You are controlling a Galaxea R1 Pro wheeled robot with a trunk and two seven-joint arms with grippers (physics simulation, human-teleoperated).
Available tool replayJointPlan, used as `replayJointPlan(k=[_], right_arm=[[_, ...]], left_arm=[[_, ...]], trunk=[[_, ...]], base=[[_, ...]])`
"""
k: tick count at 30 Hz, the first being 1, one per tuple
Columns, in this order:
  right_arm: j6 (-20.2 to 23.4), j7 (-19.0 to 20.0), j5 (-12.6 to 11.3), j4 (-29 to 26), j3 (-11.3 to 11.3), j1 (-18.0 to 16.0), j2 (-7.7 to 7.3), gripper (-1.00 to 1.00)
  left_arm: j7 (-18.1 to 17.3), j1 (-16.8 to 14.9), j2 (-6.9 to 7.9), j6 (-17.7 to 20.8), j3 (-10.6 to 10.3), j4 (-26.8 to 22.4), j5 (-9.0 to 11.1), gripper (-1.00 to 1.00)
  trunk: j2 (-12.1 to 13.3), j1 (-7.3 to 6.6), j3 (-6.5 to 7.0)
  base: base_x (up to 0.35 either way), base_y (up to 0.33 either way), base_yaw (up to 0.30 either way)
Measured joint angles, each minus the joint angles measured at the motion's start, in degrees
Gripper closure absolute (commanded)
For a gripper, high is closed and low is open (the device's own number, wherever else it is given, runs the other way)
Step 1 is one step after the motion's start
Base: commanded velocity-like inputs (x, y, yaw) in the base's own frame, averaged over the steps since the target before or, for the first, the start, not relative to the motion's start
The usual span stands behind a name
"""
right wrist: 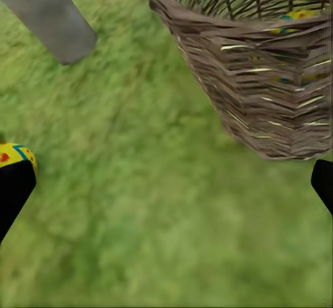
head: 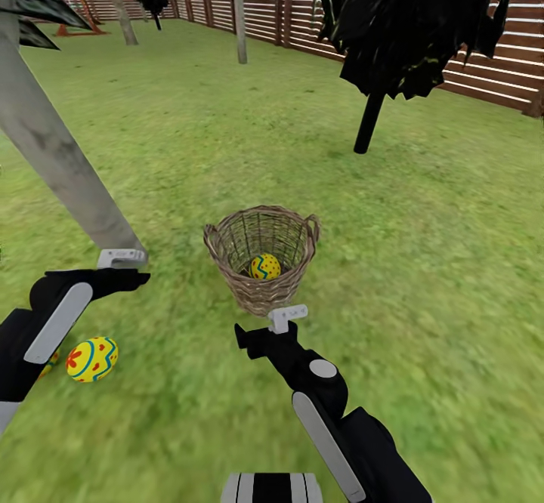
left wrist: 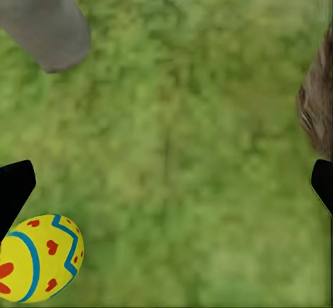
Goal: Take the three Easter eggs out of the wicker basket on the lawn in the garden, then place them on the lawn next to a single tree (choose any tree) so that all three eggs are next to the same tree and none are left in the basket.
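One egg (head: 265, 266) lies in the basket (head: 261, 291); another egg (head: 92, 359) lies on the lawn (head: 423, 261) near the tree trunk (head: 53, 155).

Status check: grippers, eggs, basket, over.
Left gripper and right gripper open, empty. One egg in basket; another egg on grass near grey trunk. Nothing blocking.

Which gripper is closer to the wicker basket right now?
The right. The right gripper sits just in front of the wicker basket, near its base. The left gripper is off to the basket's left, by the pale tree trunk.
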Motion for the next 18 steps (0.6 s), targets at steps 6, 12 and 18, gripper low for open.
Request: replayJointPlan(k=[6, 12, 18], right_arm=[[0.3, 0.0, 0.0, 0.2, -0.4, 0.0, -0.04, -1.00], [0.7, -0.1, 0.0, 1.8, -1.2, 0.0, -0.12, -1.00], [0.7, -1.1, 0.1, 4.0, -3.3, -0.1, -0.12, -1.00]], left_arm=[[0.1, 0.3, -0.16, 1.7, 0.2, -2.8, 0.0, -1.00], [1.2, 0.4, -0.82, 4.0, 0.3, -7.2, 0.2, -1.00], [6.6, 0.4, -4.07, 3.9, 0.4, -8.0, 0.1, -1.00]], trunk=[[0.1, -0.15, 1.33], [0.2, -0.31, 2.66], [0.2, -0.46, 3.99]], base=[[0.000, 0.000, 0.000], [0.000, 0.000, 0.000], [0.000, 0.000, 0.000]])
